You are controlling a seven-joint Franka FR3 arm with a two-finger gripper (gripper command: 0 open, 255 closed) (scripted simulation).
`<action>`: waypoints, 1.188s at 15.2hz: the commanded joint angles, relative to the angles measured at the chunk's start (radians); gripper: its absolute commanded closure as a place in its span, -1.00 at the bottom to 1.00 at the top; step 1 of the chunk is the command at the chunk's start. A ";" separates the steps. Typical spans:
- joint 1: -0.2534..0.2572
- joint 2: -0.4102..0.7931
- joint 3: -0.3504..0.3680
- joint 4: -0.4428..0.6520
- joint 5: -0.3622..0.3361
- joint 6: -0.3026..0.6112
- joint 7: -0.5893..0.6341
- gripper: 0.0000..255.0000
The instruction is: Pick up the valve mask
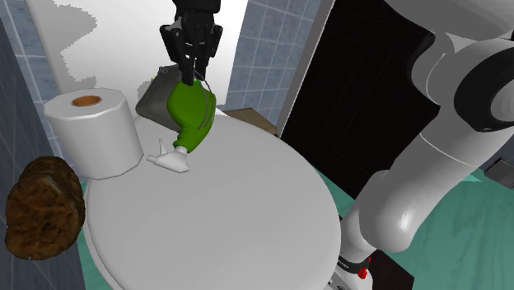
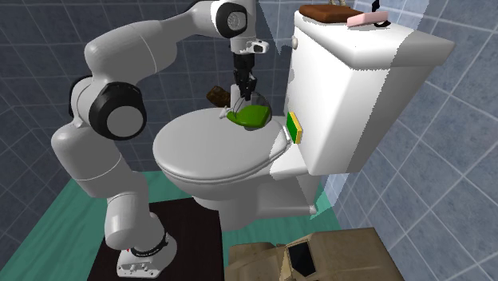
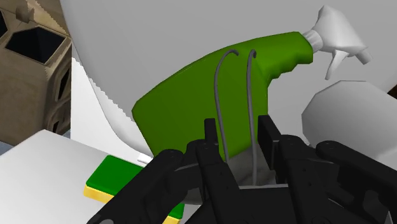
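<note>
- Bathroom, blue-grey tiled walls, green floor. The work surface is the closed white toilet lid (image 1: 247, 222). A black area shows past the wall edge in the shoulder view.
- On the lid, toward the tank (image 2: 359, 96): a green spray bottle (image 1: 191, 115) with its white nozzle down on the lid. A toilet roll (image 1: 95, 132) stands just beside it. A brown lump (image 1: 45, 210) sits off the lid's edge at the shoulder view's left.
- A green-and-yellow sponge (image 2: 295, 125) sits on the ledge by the tank. A cardboard box (image 2: 335, 255) stands on the floor.
- The mask (image 1: 152, 97) is a grey piece close against the bottle, right under the tool (image 1: 194, 78). Its two thin grey straps loop across the bottle's green side in the wrist view.
- Tool state: narrow. The wrist view shows the fingers (image 3: 210, 143) set either side of the mask's grey body (image 3: 245, 170), which fills the gap. It looks clasped, though the contact is partly hidden by the fingers themselves.
- The arm comes down from above, with the tool pointing roughly straight down at the back of the lid.
- Step in hand, as I judge it: the grasp is made or just closing, and the lift has not begun.
- The next move calls for a straight, slow rise.
- Watch the straps. They lie against the bottle and could drag or tip it.
- Watch the grip too. The mask looks thin and light, so it may pivot or slip if the hold is shallow.
</note>
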 commanded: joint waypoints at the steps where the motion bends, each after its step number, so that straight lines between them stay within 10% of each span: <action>1: 0.000 0.000 0.000 -0.002 0.000 0.001 0.000 1.00; 18: 0.026 0.108 0.024 0.281 -0.053 -0.188 0.024 1.00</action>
